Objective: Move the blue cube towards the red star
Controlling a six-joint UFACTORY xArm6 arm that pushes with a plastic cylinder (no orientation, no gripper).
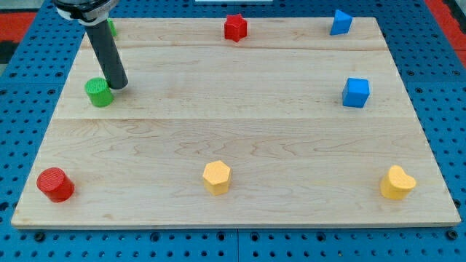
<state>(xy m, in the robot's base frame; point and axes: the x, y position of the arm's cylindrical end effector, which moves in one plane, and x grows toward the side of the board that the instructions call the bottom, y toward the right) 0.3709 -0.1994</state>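
Board point(240, 153) middle open beside blue cube point(356, 92)

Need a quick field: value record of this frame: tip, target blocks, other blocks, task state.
tip: my tip at the view's upper left, right beside the green cylinder
blue cube: right of the view's centre, mid-height
red star: top centre
other blue block: top right, shape unclear
bottom row: red cylinder, yellow hexagon-like block, yellow heart-like block
partly hidden: another green block behind the rod
task state: blue cube far from the red star, tip not near it
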